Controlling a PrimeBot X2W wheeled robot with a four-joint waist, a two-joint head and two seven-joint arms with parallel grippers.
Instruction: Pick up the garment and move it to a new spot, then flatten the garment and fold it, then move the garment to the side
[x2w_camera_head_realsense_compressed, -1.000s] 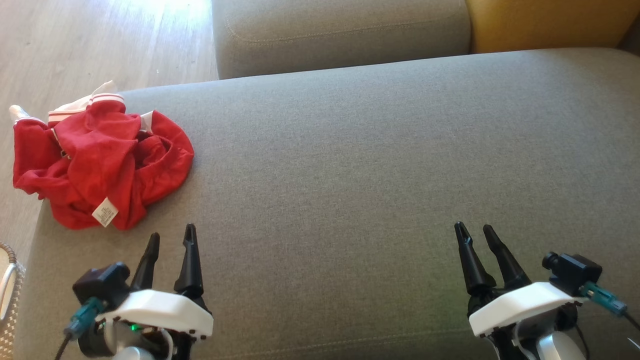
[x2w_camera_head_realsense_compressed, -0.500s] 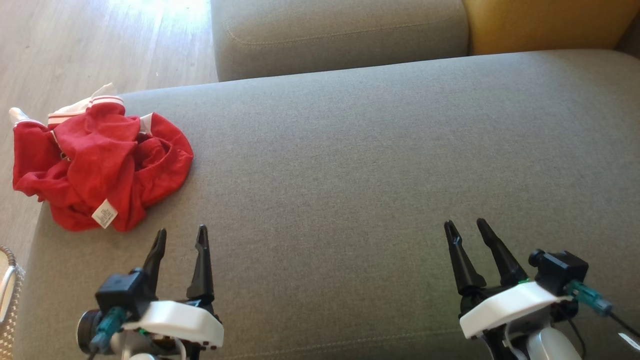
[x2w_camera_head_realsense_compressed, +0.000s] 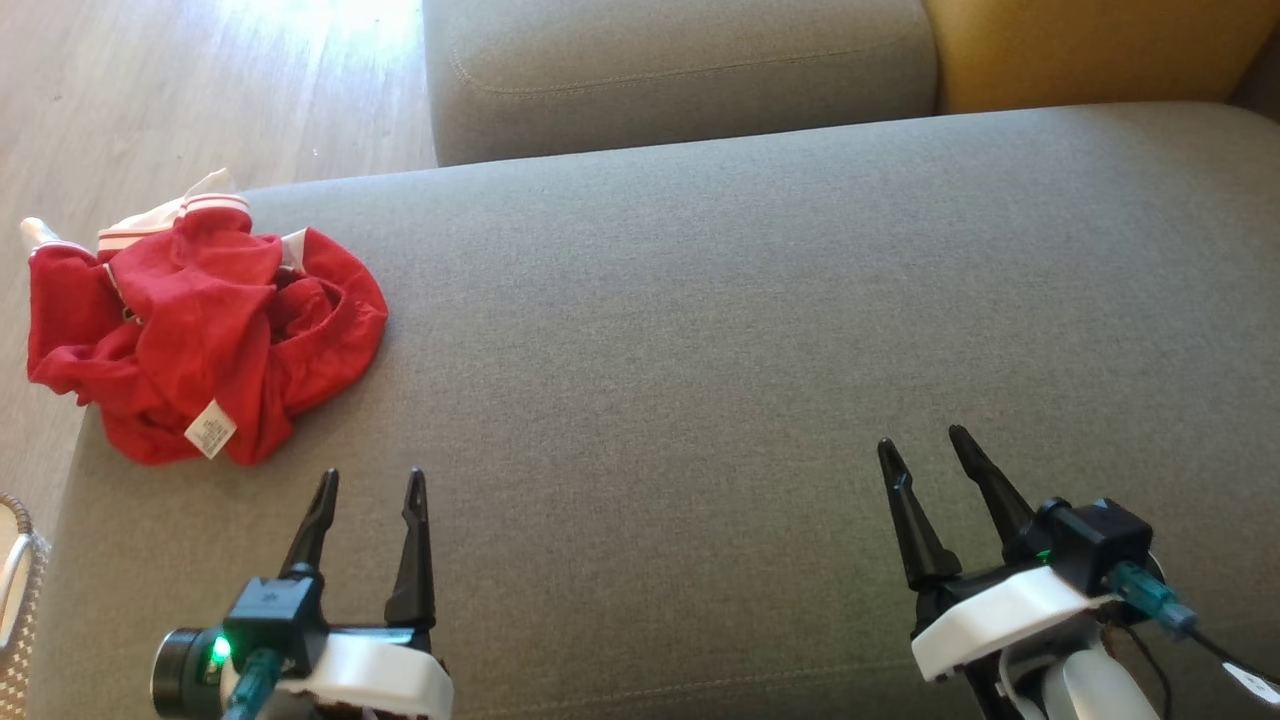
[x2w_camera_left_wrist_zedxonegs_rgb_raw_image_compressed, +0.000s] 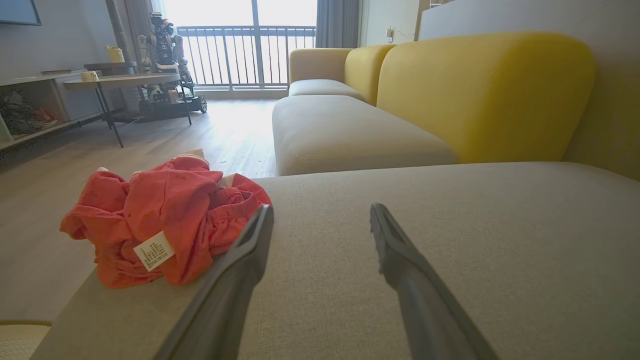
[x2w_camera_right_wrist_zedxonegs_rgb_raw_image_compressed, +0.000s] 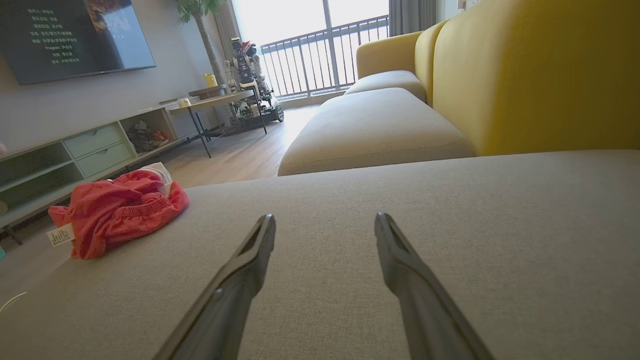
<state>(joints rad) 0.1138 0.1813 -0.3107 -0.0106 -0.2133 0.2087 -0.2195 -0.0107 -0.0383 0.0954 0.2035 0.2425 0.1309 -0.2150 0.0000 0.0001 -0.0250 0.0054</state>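
The left gripper (x2w_camera_head_realsense_compressed: 371, 476) and right gripper (x2w_camera_head_realsense_compressed: 921, 440) are held open, empty. The garment (x2w_camera_head_realsense_compressed: 200, 330), draped over the cushion (x2w_camera_head_realsense_compressed: 700, 350) edge, could be nudged onto the floor (x2w_camera_head_realsense_compressed: 150, 90) by a shallow pinch.

Bright daylight from the window (x2w_camera_left_wrist_zedxonegs_rgb_raw_image_compressed: 280, 11); floor (x2w_camera_head_realsense_compressed: 320, 30) glare; possibly soft edges
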